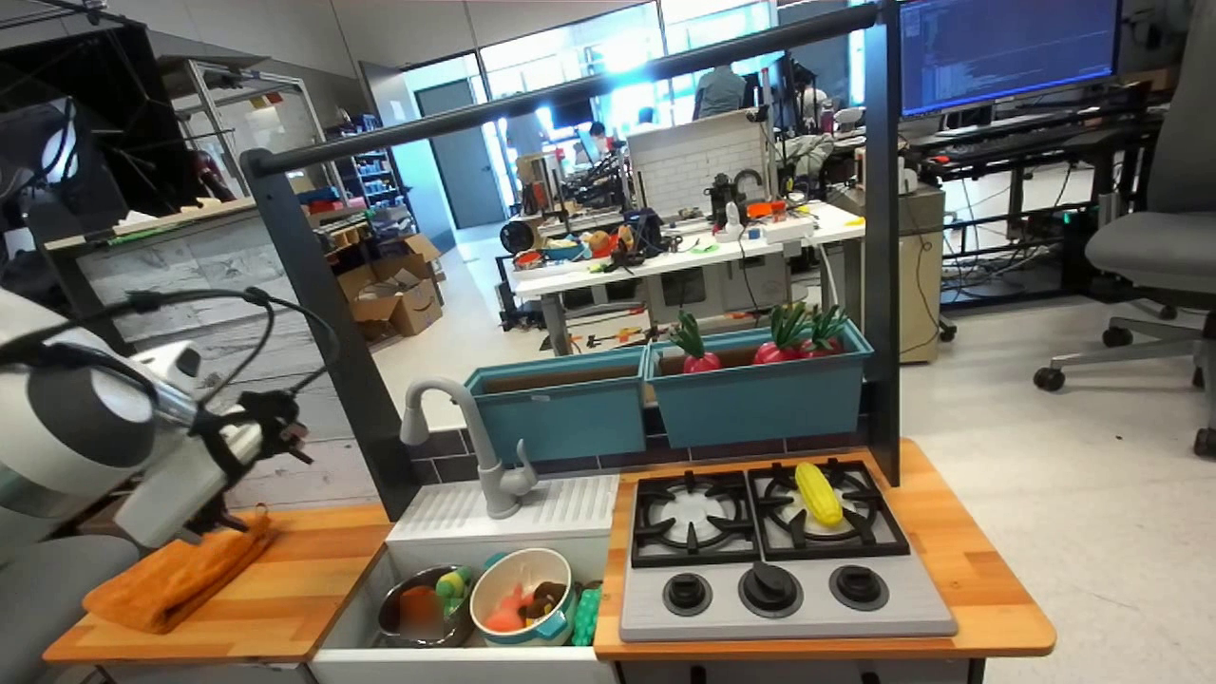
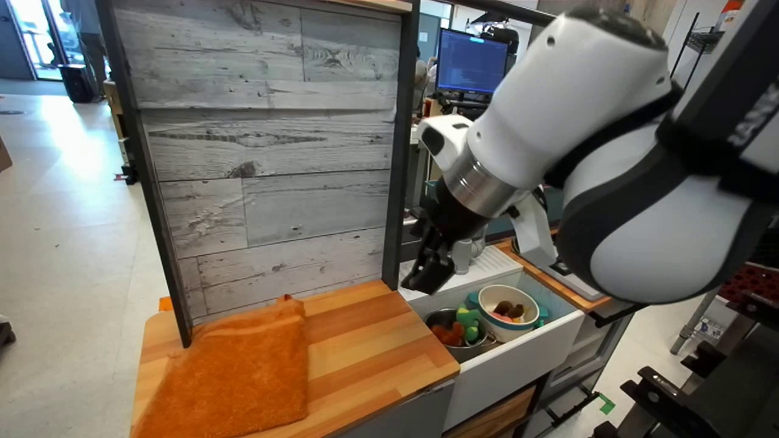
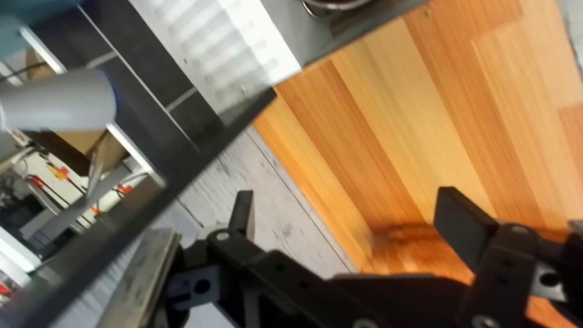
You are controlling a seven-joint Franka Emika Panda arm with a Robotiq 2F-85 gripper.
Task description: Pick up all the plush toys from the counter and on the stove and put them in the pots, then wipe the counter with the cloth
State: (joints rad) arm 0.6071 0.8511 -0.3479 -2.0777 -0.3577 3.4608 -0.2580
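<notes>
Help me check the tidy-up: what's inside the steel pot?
In the steel pot, an orange-red plush toy and a green plush toy show; anything beneath them is hidden.

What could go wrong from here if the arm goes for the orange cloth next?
The yellow corn toy lies on the stove, so wiping now might leave it out of the pots. The orange cloth reaches the edge of the counter, so a poor grip could drag it off. The open gripper may bump the dark post if it swings wide.

White arm [image 2: 548,106], black cable [image 1: 255,296], black pincer [image 3: 350,216]; pale marking [image 2: 754,114], perhaps lettering.
</notes>
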